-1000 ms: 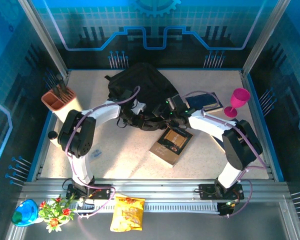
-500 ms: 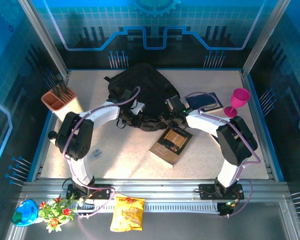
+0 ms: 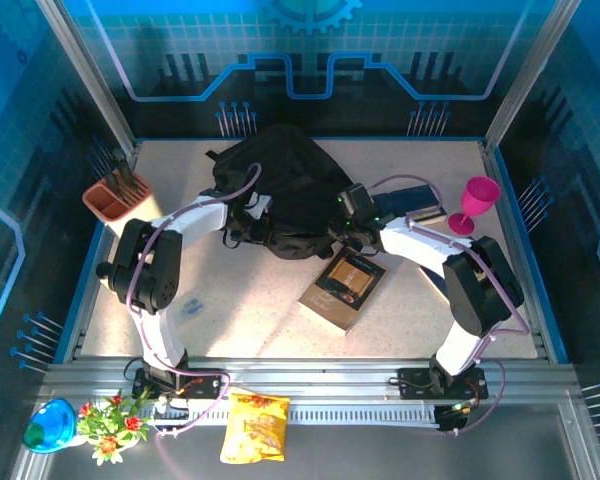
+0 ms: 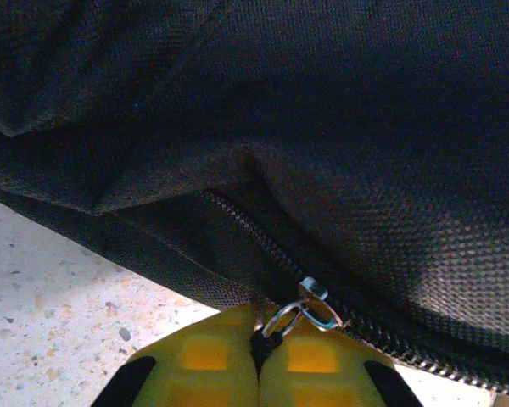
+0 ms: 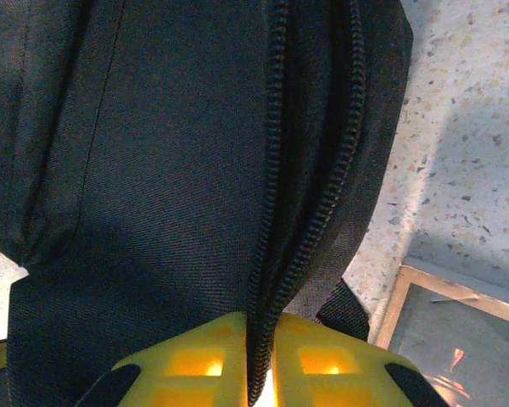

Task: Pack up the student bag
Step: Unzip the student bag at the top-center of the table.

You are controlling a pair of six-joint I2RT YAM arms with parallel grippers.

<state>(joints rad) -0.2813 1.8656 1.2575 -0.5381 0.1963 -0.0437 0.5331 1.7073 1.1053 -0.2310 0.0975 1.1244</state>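
Note:
The student bag (image 3: 285,190), a big black fabric backpack, lies at the back centre of the table. My left gripper (image 3: 242,222) is at its left lower edge, shut on the black cord of the metal zipper pull (image 4: 308,307). The yellow fingers (image 4: 204,360) press together beneath the zipper track. My right gripper (image 3: 348,218) is at the bag's right lower edge, shut on the bag's zipper edge (image 5: 276,220), which runs down between its yellow fingers (image 5: 335,360). Black fabric of the student bag (image 5: 153,153) spreads to the left of that zipper.
A brown book (image 3: 342,288) lies in front of the bag, and its corner (image 5: 458,331) is close to my right fingers. A dark notebook (image 3: 412,200) and a pink goblet (image 3: 477,198) stand at the right. An orange pen holder (image 3: 117,198) stands at the left.
Both grippers have moved toward the back with the bag's lower edge; the left went up and left, the right up and right.

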